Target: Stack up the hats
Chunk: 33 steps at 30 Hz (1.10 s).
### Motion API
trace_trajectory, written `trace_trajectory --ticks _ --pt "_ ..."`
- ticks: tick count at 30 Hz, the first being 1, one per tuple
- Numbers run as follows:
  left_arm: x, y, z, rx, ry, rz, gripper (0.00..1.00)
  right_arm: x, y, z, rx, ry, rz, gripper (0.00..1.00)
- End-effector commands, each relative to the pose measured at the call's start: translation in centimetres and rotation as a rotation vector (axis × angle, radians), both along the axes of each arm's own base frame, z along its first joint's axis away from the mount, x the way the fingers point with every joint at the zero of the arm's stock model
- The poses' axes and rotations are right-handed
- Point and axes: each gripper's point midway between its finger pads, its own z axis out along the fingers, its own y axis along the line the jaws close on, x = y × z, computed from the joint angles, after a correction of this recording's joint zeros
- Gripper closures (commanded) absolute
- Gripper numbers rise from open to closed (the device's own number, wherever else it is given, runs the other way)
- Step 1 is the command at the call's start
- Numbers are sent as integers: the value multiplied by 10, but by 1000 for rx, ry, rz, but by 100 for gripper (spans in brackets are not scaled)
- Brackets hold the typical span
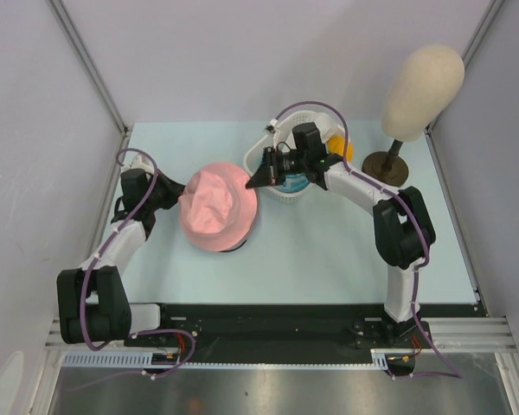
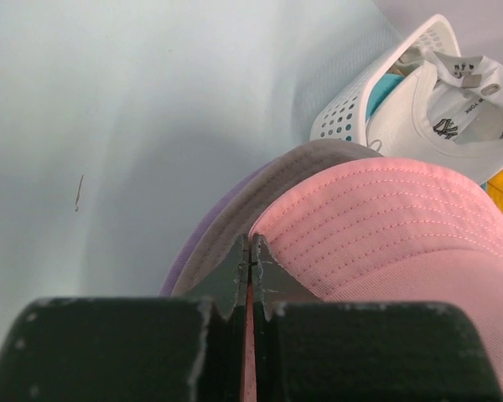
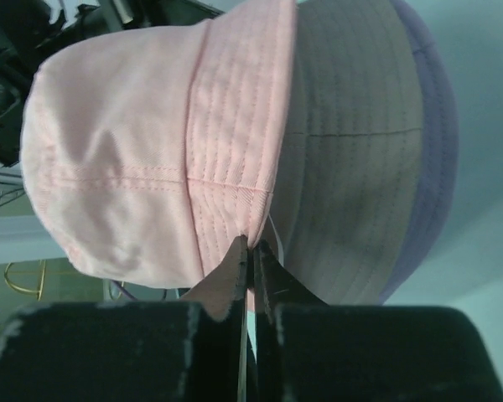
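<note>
The pink hat (image 1: pixel 216 207) is over the lavender hat, which shows only as a rim under it in the left wrist view (image 2: pixel 222 230) and as a shaded brim in the right wrist view (image 3: pixel 360 167). My left gripper (image 1: pixel 183 197) is shut on the pink brim's left edge (image 2: pixel 251 243). My right gripper (image 1: pixel 253 180) is shut on the brim's right edge (image 3: pixel 253 244). The pink hat also shows in the wrist views (image 2: pixel 386 218) (image 3: pixel 134 151). The teal hat (image 2: pixel 386 88) and the orange hat (image 1: pixel 342 147) lie in the white basket (image 2: pixel 352 109).
A white NY cap (image 2: pixel 453 117) lies on top in the basket (image 1: pixel 285 194) behind the pink hat. A beige mannequin head (image 1: pixel 422 91) stands on a dark round base (image 1: pixel 389 162) at the back right. Walls close in the table on three sides.
</note>
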Motion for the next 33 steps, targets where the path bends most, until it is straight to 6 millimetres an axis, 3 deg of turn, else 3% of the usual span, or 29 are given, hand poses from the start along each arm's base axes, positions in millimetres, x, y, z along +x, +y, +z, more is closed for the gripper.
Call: trace_trajectory --ticks 1,10,21,33 --pt "3 0 24 5 -90 -9 100 11 -3 -23 -86 75 -76 100" --pt "4 3 17 -1 -77 12 100 22 -9 -61 -193 172 -176 100" --pt "-1 11 -16 24 6 62 100 17 -23 -113 -358 202 -197 100" --pt "-11 23 -41 64 76 121 100 4 -39 -143 -491 172 -199 100"
